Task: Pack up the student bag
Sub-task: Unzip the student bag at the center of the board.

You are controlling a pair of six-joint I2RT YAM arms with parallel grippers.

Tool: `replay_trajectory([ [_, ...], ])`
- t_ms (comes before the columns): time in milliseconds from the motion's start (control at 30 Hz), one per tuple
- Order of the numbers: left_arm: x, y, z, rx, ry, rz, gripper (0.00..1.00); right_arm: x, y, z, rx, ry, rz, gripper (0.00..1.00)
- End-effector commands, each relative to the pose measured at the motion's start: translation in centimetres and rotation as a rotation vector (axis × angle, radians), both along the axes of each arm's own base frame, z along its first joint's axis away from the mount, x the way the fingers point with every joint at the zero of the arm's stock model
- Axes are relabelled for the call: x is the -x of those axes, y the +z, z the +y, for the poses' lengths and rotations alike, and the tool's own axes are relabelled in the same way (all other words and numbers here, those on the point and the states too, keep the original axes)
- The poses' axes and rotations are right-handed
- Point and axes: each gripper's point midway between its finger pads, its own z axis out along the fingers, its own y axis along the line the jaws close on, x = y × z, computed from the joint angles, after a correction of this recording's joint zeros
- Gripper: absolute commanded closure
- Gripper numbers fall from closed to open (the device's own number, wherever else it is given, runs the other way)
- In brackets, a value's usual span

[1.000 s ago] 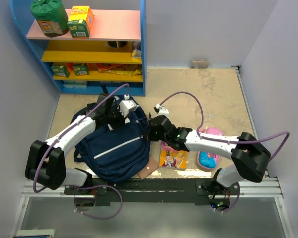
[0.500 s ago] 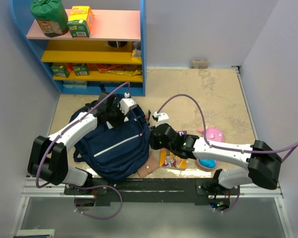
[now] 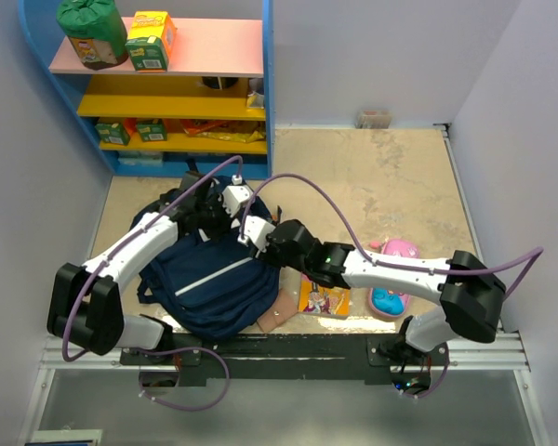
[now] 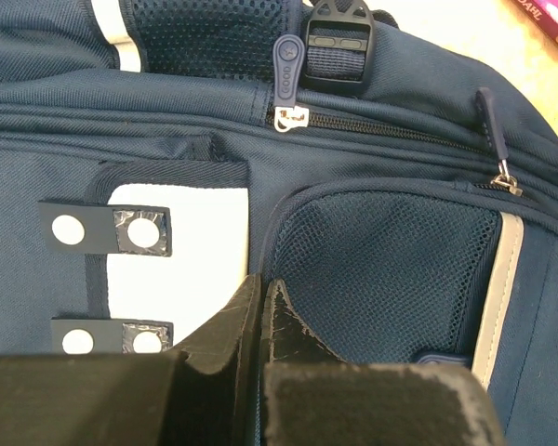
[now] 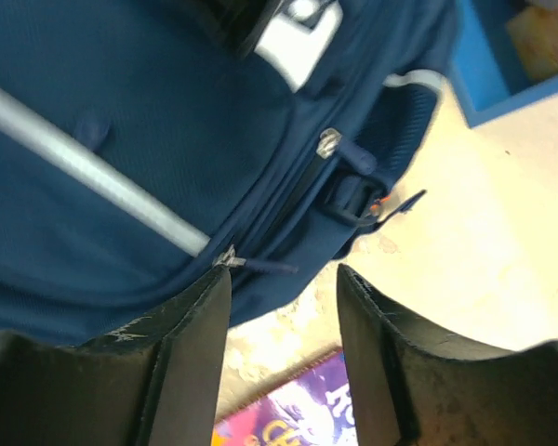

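The student bag (image 3: 209,283) is a navy backpack lying flat on the floor between the arms. My left gripper (image 3: 219,216) is at the bag's top. In the left wrist view the left gripper (image 4: 260,283) is shut, pinching a thin fold of fabric between the white patch (image 4: 186,251) and a mesh pocket (image 4: 391,251). My right gripper (image 3: 251,243) hovers over the bag's upper right edge. In its wrist view the right gripper (image 5: 281,279) is open and holds nothing. A metal zipper pull (image 5: 231,259) lies just beside its left finger.
A purple and yellow book (image 3: 324,297) lies on the floor right of the bag, seen below the right jaws (image 5: 298,409). A pink pencil case (image 3: 391,279) sits further right. A blue shelf unit (image 3: 167,93) with boxes stands behind the bag.
The right gripper was shut and has opened. It rose a little and stayed over the bag's upper right edge. The left gripper stayed shut at the bag's top.
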Motion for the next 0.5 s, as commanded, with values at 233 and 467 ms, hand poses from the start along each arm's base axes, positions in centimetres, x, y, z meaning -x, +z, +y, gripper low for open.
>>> replay_trajectory([
  [233, 0.3, 2.6, -0.7, 0.034, -0.077, -0.058, 1.00, -0.6, -0.8, -1.2, 0.126, 0.228, -0.142, 0.38],
  [467, 1.0, 2.7, -0.8, 0.047, -0.093, -0.042, 1.00, -0.8, -1.7, -0.3, 0.161, 0.313, -0.165, 0.38],
])
